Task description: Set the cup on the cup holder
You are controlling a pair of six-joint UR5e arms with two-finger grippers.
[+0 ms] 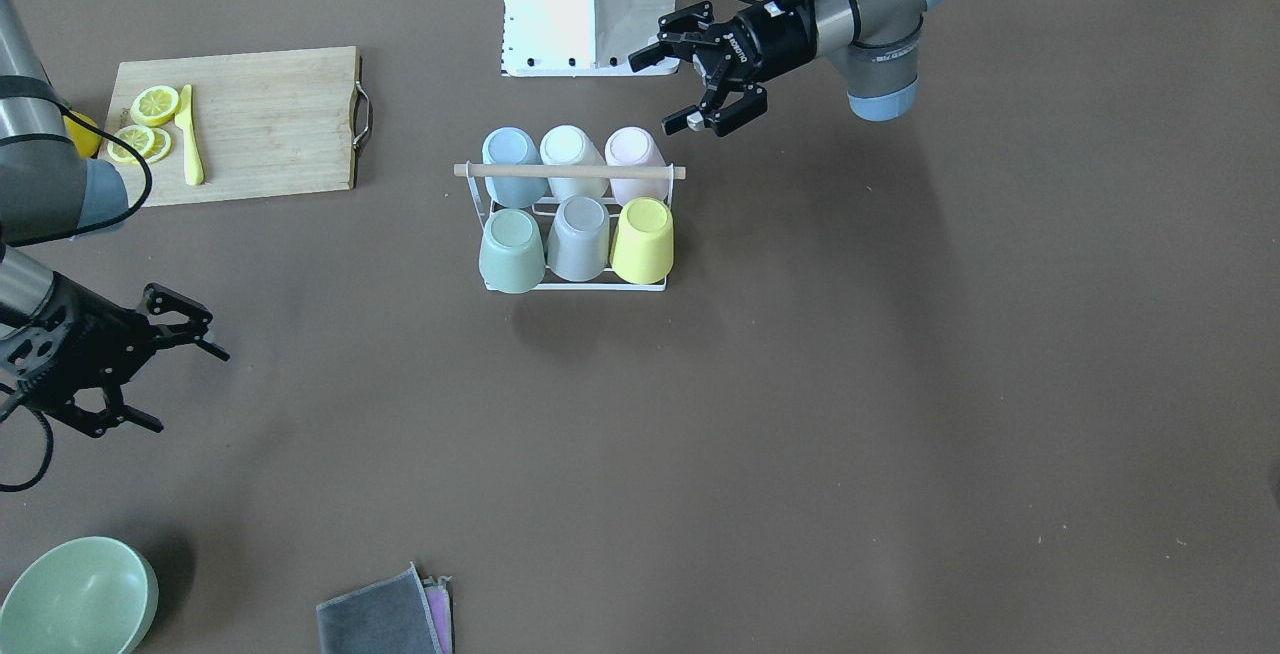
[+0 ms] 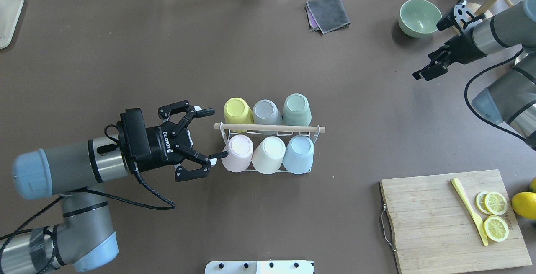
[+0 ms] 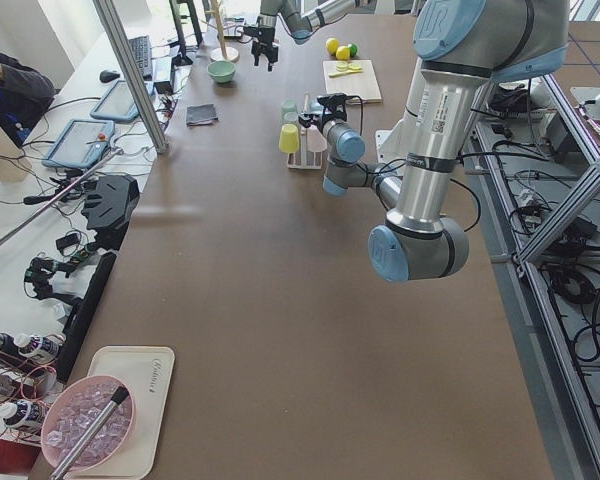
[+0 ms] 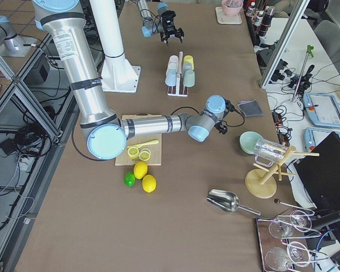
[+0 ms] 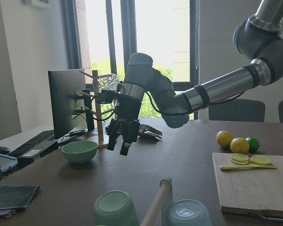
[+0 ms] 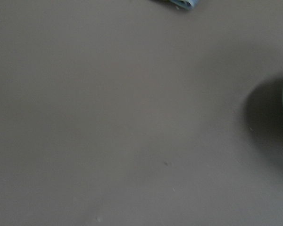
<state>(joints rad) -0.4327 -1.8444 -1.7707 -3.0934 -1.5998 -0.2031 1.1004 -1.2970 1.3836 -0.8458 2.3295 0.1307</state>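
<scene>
The cup holder [image 2: 268,127] is a white wire rack with a wooden rod across the top, at mid-table. It carries several upturned cups in two rows: pink [image 2: 237,152], white [image 2: 269,154] and blue [image 2: 298,153] on my side, yellow [image 2: 237,112], grey [image 2: 266,112] and green [image 2: 297,109] behind. It also shows in the front-facing view [image 1: 570,171]. My left gripper [image 2: 212,133] is open and empty just off the rack's left end, one fingertip next to the pink cup. My right gripper [image 2: 431,50] is open and empty, far right near the bowl.
A green bowl [image 2: 420,17] and a folded grey cloth [image 2: 328,13] lie at the far side. A wooden cutting board [image 2: 454,219] with lemon slices [image 2: 496,215] and a yellow knife [image 2: 470,209] sits near right. A whole lemon [image 2: 524,205] lies beside it.
</scene>
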